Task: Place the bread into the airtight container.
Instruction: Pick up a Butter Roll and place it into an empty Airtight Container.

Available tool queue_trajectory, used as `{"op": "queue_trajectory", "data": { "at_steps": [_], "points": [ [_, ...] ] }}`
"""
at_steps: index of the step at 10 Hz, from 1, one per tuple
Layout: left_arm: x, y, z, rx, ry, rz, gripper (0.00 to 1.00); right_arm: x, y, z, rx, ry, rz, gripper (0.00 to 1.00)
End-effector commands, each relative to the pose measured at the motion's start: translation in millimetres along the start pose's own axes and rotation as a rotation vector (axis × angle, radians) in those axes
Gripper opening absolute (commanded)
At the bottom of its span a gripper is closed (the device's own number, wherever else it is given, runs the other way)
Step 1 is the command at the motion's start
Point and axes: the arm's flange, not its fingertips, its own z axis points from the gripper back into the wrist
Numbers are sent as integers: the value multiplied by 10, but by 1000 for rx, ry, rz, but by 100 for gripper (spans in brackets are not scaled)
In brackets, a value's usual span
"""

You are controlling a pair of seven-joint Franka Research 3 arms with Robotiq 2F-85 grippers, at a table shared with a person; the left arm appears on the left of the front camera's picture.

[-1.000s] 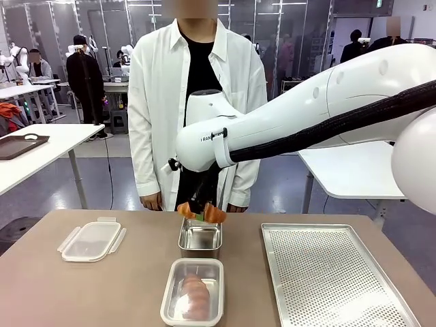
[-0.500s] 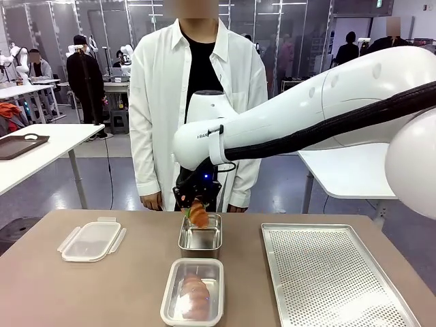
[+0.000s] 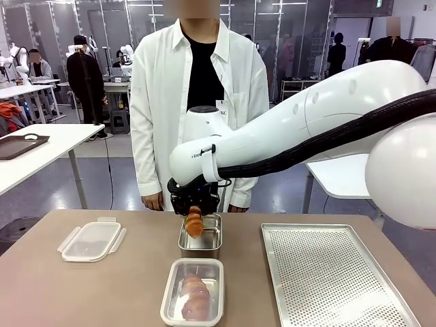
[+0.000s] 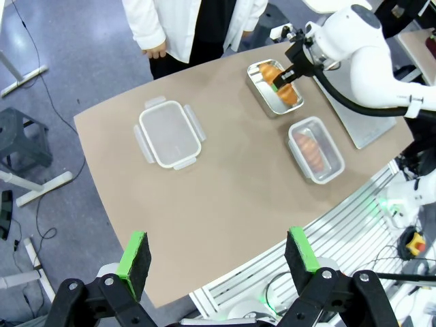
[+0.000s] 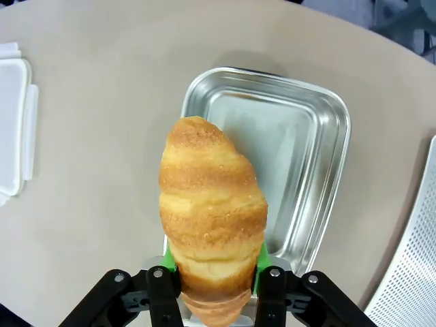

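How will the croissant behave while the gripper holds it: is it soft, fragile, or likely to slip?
The croissant looks flaky and airy, so probably light and easily crushed. The right gripper pinches only its middle, leaving both ends unsupported, so it may bend or tear. Its rough crust probably resists slipping on the green pads.

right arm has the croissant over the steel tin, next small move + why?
Probably lower it into the steel tin. The right gripper is shut on the croissant above the empty steel tin, and the clear container already holds bread.
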Motion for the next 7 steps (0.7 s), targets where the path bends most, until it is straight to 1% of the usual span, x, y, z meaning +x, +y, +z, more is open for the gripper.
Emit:
{"op": "queue_trajectory", "data": {
  "at_steps": [1, 3, 4, 5, 6, 7],
  "points": [
    [10, 1, 18, -2, -1, -14, 100, -34, 18, -74, -42, -13, -43, 45],
    [10, 1, 18, -2, -1, -14, 100, 27, -46, -194, -69, 0, -42, 45],
    [10, 1, 18, -2, -1, -14, 100, 67, -90, -228, -63, -7, -49, 45],
    [10, 1, 18, -2, -1, -14, 100, 80, -116, -228, -74, -20, -48, 75],
    [10, 1, 18, -2, -1, -14, 100, 97, -157, -218, -61, -22, -52, 85],
    [10, 1, 18, -2, -1, -14, 100, 100, -185, -208, -60, -20, -54, 100]
  ]
}}
